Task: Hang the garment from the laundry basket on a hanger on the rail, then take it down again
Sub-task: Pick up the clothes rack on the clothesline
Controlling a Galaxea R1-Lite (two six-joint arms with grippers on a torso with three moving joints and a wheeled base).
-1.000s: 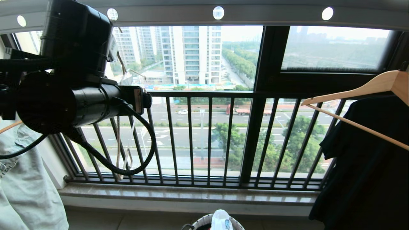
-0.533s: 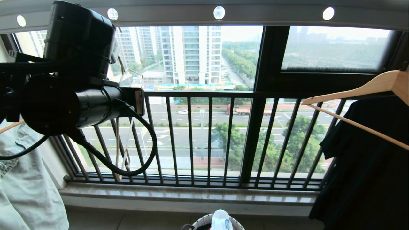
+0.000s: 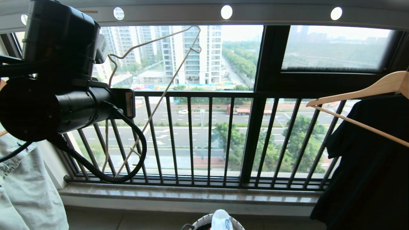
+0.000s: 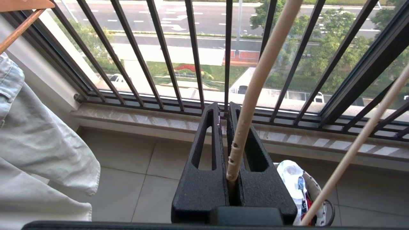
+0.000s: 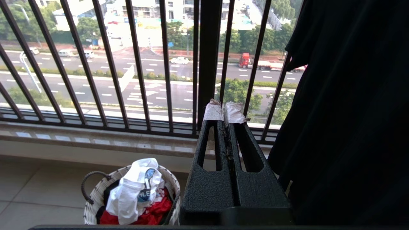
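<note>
The cream wire hanger (image 3: pixel 165 90) slants across the window below the grey rail (image 3: pixel 271 14), with one notched end up near the rail. My raised left arm (image 3: pixel 64 80) covers its hook. In the left wrist view, my left gripper (image 4: pixel 224 107) is shut on a bar of the hanger (image 4: pixel 267 64). The white garment (image 5: pixel 134 188) lies bunched on top in the laundry basket (image 5: pixel 96 204) on the floor by the sill, and it also shows at the bottom of the head view as the garment (image 3: pixel 220 220). My right gripper (image 5: pixel 223 110) is held level, well above the basket, shut and empty.
A black shirt (image 3: pixel 367 159) hangs on a wooden hanger (image 3: pixel 358 92) at the right. A pale denim piece (image 3: pixel 25 185) hangs at the left. The black window guard (image 3: pixel 207 137) and stone sill (image 3: pixel 191 195) run behind. A red cloth (image 5: pixel 153 210) lies in the basket under the garment.
My left jaws have closed on the hanger. It has swung from hanging edge-on by the bars to slanting up towards the rail. The rail and the hanging clothes have shifted slightly.
</note>
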